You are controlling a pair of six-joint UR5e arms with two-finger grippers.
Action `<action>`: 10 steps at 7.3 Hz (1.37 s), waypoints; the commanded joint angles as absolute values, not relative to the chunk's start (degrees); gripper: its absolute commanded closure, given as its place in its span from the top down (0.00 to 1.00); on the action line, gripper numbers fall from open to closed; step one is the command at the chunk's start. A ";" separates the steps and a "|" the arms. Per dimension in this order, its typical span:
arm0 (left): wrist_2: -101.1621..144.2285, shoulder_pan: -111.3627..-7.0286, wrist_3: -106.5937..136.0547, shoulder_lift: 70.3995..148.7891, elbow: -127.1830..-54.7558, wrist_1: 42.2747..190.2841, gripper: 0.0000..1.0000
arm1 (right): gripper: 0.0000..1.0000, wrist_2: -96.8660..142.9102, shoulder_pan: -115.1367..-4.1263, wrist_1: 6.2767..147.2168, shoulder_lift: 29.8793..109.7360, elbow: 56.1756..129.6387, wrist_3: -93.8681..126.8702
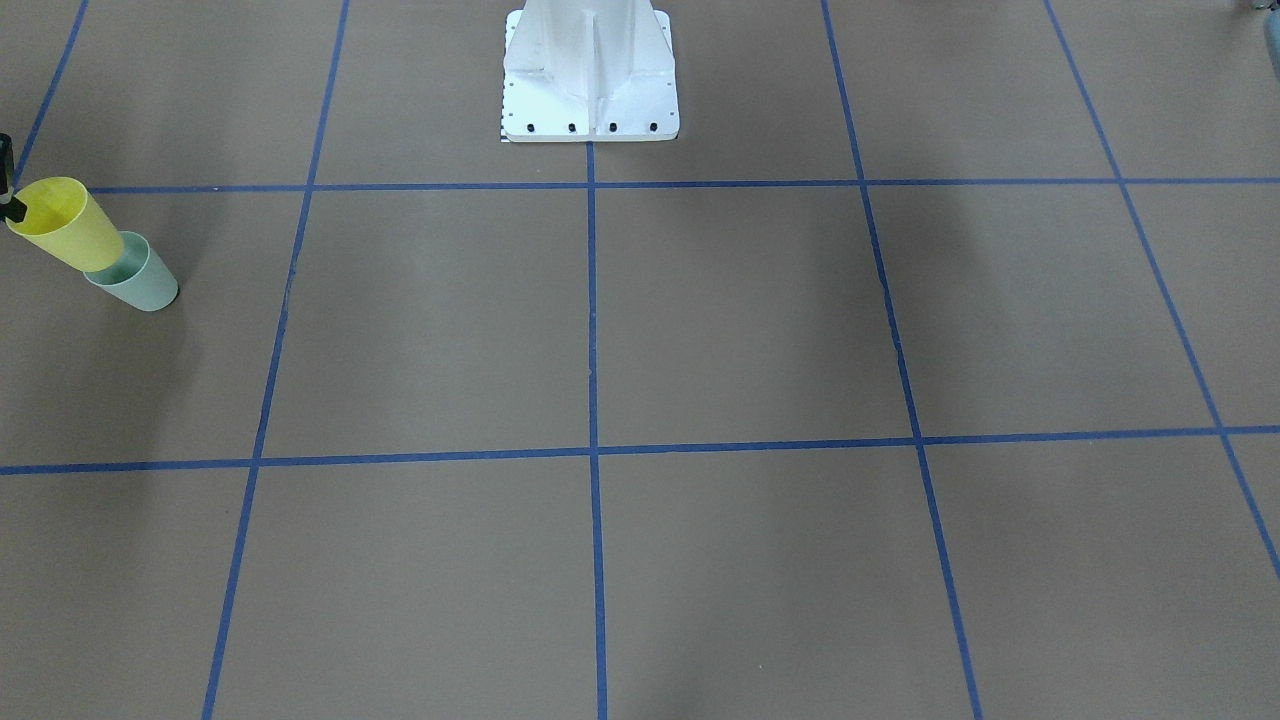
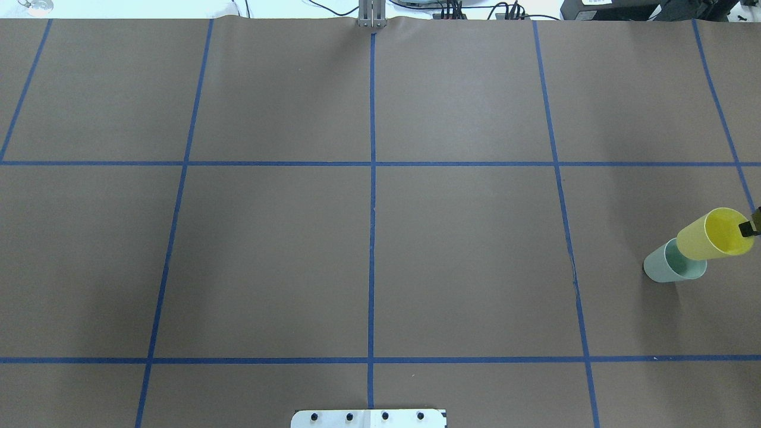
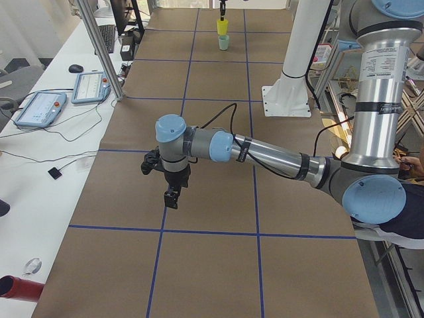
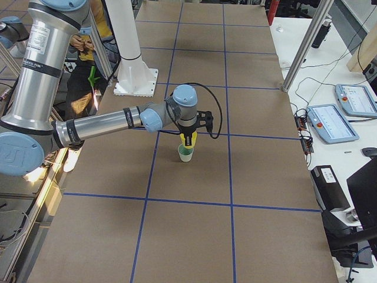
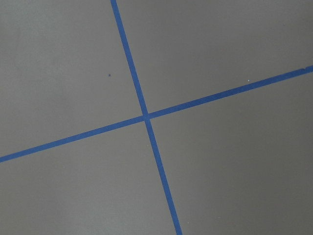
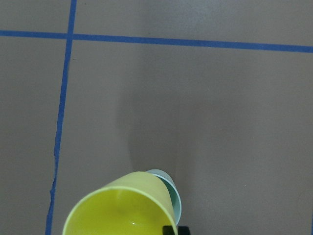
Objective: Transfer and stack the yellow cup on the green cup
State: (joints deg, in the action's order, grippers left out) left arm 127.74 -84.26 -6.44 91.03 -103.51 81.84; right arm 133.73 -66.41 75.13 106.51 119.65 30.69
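Observation:
The yellow cup (image 2: 713,233) hangs upright in my right gripper (image 2: 750,228), whose dark finger (image 1: 12,206) sits on its rim. Its base is at the mouth of the green cup (image 2: 666,264), which stands upright on the brown paper. Both cups show at the far left of the front-facing view: the yellow cup (image 1: 66,226) and the green cup (image 1: 140,282). The right wrist view looks into the yellow cup (image 6: 122,210), with the green cup's rim (image 6: 173,193) behind it. My left gripper (image 3: 172,196) hovers over bare paper far from the cups; I cannot tell whether it is open.
The white robot base (image 1: 590,80) stands at mid-table. Blue tape lines (image 5: 145,117) grid the brown paper. Beside the table are pendants (image 4: 330,121), cables and a metal post (image 4: 306,44). The cups sit near the table's right end.

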 commanded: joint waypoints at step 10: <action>133.15 -85.87 -6.77 87.28 -103.45 82.00 1.00 | 0.00 131.04 -63.54 73.13 108.28 118.65 33.22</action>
